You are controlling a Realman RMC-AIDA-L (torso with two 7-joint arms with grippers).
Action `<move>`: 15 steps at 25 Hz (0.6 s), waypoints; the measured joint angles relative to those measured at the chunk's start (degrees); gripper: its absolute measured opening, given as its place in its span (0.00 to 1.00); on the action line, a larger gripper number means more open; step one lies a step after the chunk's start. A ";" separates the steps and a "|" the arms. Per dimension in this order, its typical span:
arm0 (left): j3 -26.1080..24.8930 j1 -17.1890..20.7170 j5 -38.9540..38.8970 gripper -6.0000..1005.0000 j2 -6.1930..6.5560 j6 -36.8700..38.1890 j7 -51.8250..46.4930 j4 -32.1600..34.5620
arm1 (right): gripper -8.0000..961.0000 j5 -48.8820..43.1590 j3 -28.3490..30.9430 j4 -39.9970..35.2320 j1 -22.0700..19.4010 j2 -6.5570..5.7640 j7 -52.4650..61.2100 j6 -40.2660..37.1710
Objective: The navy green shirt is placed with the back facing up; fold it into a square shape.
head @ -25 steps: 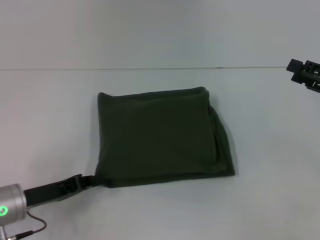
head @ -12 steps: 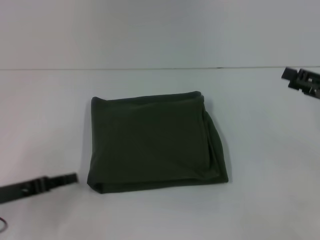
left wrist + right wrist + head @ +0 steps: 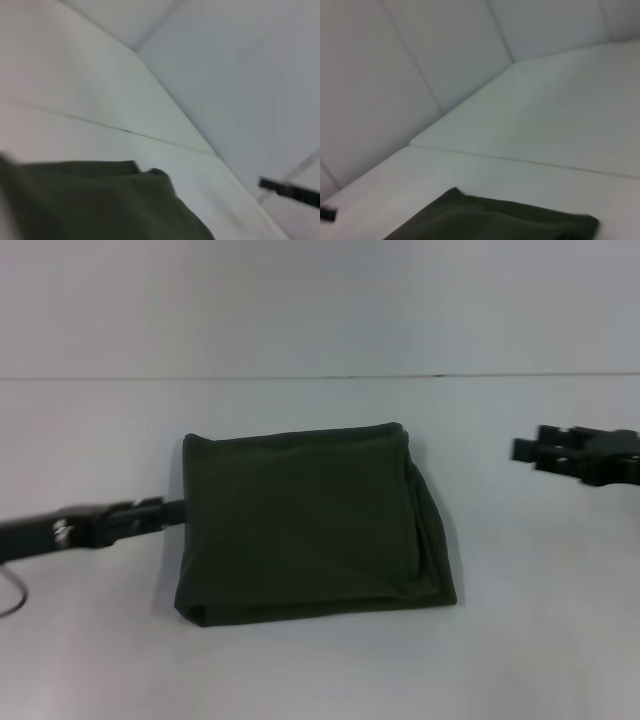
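The navy green shirt (image 3: 310, 525) lies folded into a rough square in the middle of the white table (image 3: 320, 670), plain side up, with layered edges along its right side. My left gripper (image 3: 170, 510) reaches in from the left, its tip at the shirt's left edge. Well to the right of the shirt, my right gripper (image 3: 525, 451) hovers apart from it. The left wrist view shows a corner of the shirt (image 3: 90, 205) and the right gripper (image 3: 290, 191) far off. In the right wrist view the shirt (image 3: 490, 220) lies below, with the left gripper (image 3: 326, 214) at the picture's edge.
A pale wall (image 3: 320, 300) rises behind the table's back edge. A thin seam line (image 3: 300, 377) runs across the table top. No other objects show around the shirt.
The left arm has swung from the front left up to the shirt's left edge. The right arm has come inward and lower from the far right. The shirt has shifted slightly left.
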 joint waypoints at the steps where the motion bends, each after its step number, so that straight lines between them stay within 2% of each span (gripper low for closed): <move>1: 1.29 -1.00 0.14 0.49 0.26 -0.59 0.61 0.04 | 0.69 0.00 -0.14 -0.57 0.35 0.91 -3.08 0.42; 3: 4.30 -3.13 0.28 0.59 0.74 -2.17 1.74 0.13 | 0.69 -0.21 -0.62 -2.82 1.04 3.18 -7.46 1.55; 6: 9.39 -5.71 0.37 0.72 1.30 -5.42 2.83 0.89 | 0.69 -1.10 -4.50 -5.18 2.06 4.79 -8.41 2.12; 9: 12.29 -6.50 0.48 0.85 1.27 -7.78 4.41 2.32 | 0.70 -1.48 -10.12 -5.19 3.61 4.70 -6.08 3.14; 11: 12.90 -6.62 0.83 0.87 1.01 -8.68 5.43 2.92 | 0.71 -1.47 -12.35 -5.21 4.33 4.75 -5.02 3.30; 15: 13.05 -6.69 1.33 0.91 0.13 -9.40 7.94 3.12 | 0.87 -1.32 -15.86 -5.72 4.48 4.96 -5.26 1.37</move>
